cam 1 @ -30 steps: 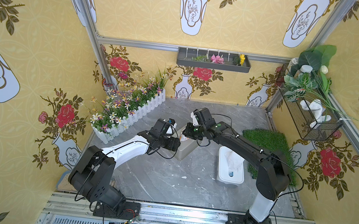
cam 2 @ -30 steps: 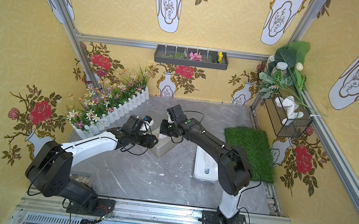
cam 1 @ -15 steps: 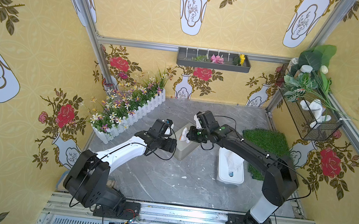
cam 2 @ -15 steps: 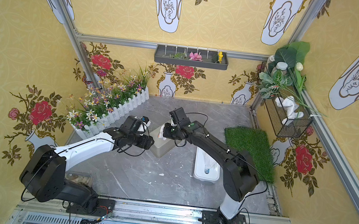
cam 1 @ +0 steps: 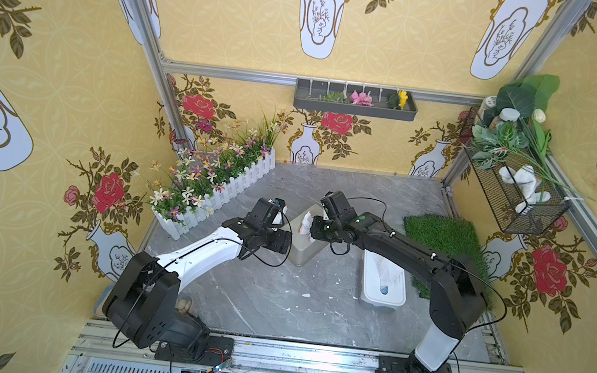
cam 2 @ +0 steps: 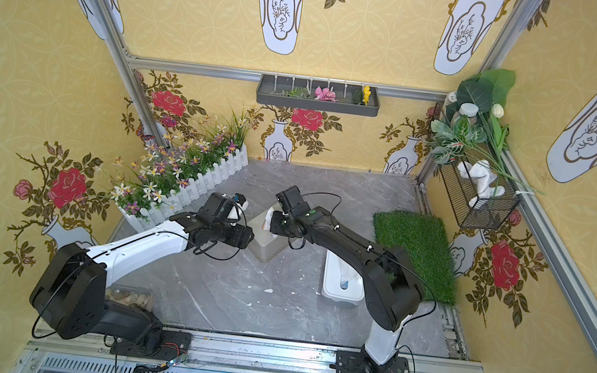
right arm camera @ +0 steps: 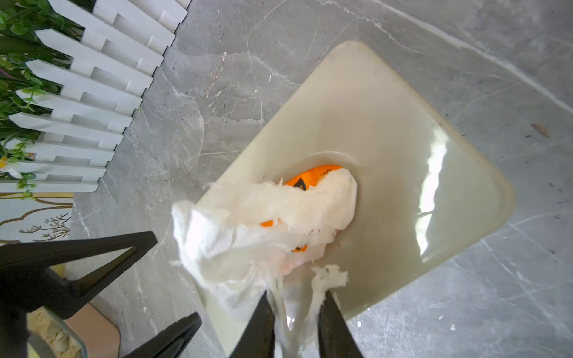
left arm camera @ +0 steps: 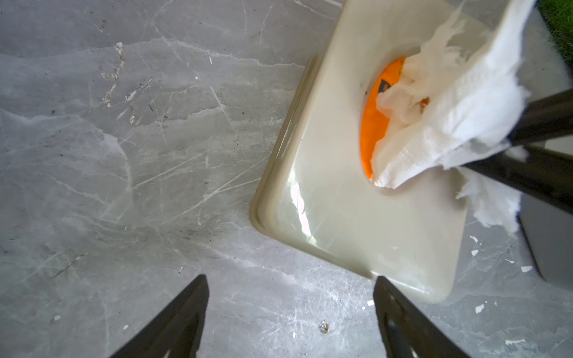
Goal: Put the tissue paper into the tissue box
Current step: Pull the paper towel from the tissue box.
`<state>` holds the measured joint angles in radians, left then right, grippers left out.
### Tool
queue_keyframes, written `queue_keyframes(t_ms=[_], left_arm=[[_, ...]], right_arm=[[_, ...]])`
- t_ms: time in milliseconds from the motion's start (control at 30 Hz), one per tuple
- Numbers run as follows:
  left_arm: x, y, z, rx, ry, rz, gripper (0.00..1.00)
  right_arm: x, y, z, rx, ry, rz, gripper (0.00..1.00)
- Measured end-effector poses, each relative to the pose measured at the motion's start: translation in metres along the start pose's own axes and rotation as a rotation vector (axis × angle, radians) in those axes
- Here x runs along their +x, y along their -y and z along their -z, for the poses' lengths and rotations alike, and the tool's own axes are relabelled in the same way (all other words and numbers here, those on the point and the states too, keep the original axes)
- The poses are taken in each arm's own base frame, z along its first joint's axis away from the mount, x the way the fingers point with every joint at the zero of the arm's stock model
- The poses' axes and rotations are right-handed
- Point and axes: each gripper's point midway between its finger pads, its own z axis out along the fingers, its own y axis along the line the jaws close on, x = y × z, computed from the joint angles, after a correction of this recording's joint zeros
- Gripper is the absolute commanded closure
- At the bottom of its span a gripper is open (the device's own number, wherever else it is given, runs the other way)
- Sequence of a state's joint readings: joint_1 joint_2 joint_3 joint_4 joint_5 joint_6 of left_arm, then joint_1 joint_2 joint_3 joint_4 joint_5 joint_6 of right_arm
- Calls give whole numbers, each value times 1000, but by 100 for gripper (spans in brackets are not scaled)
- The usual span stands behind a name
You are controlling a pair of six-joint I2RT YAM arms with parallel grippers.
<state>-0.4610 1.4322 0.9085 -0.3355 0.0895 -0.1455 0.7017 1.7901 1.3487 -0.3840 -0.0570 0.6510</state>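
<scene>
Right wrist view shows the tissue paper [right arm camera: 263, 223] half stuffed into the tissue box [right arm camera: 403, 173] opening, the rest hanging out. Right gripper [right arm camera: 296, 313] jaws, slightly parted, straddle its tail; left gripper [left arm camera: 290, 313] jaws gape, empty.

The whole cell is viewed steeply from above in both top views; the box [left arm camera: 366, 198] is framed closely by both wrist views.

The tissue box [right arm camera: 387, 161] was cream and glossy, with rounded corners, and it stood flat on the grey floor. White crumpled tissue paper [right arm camera: 266, 217] hung half out of its oval opening, where orange colour showed inside, with torn, frayed edges.
</scene>
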Motion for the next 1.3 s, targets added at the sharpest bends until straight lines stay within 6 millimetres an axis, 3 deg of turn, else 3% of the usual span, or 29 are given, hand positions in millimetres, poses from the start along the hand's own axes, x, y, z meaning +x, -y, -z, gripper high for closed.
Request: queue_keyframes(t_ms=[300,533,933,1167,1300], left_arm=[[1,-1,2,-5,-4,0,15],[3,-1,4,-6,-4,-1,15],[7,-2,4,-7,-12,0,15],[6,-2,6,-6,-6,0,15],[7,-2,7,-9,-6,1,15]], right_arm=[[-3,-5,-10,83,86,49,56],[-6,7,-3,141,127,58,50],[0,16,13,156,144,98,20],[0,20,16,121,146,88,17],[-11,27,24,92,183,57,17]])
